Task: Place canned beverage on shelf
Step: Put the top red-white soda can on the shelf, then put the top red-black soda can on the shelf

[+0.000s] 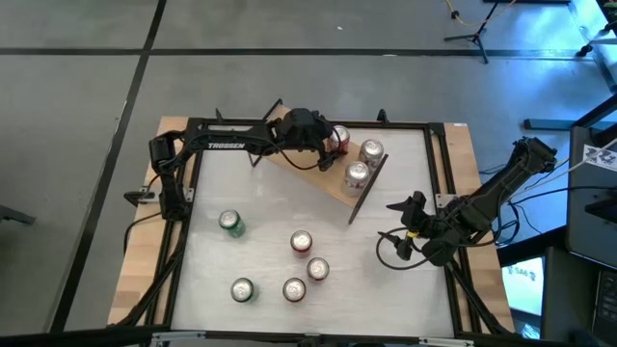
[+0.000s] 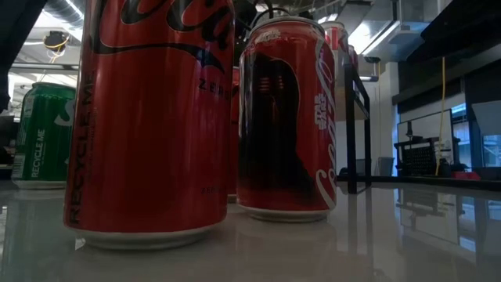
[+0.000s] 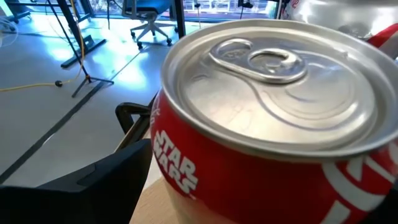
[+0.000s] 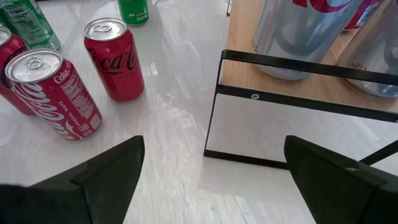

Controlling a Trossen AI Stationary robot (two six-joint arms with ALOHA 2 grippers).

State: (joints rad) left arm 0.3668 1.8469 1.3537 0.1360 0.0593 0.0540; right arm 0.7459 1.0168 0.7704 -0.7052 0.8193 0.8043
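- The room around the rig has a grey floor [image 1: 77, 145] crossed by dark lines, with a tripod stand [image 1: 477, 34] on it beyond the far side; the left wrist view also shows a blue office chair [image 3: 149, 22] and a yellow cable [image 3: 37, 84] on that floor.
- The surface [image 1: 260, 231] is white and glossy, set inside a black frame [image 1: 308, 123] on a light wooden base (the cans mirror faintly on it in the low view).
- The shelf [image 1: 323, 173] stands at an angle across the far middle of the surface, its wooden board carrying two silver cans [image 1: 364, 162] toward its right end and a red can [image 1: 337, 140] just beside them.
- The left arm reaches along the far edge to the shelf, and the left tool [image 1: 323, 145] sits over that red can; in its wrist view the can's silver lid and red "Star Wars" side fill the picture, one dark finger [image 3: 93, 186] close beside the can, though I cannot tell whether the tool grips it.
- The right tool [image 1: 410, 207] hangs near the shelf's right end, high over the surface, its fingers [image 4: 106, 171] spread wide apart with nothing between them.
- Five loose cans stand on the near half of the surface: a green can [image 1: 229, 224] to the left, and four more [image 1: 301, 241] grouped near the middle and front, well apart from the shelf.
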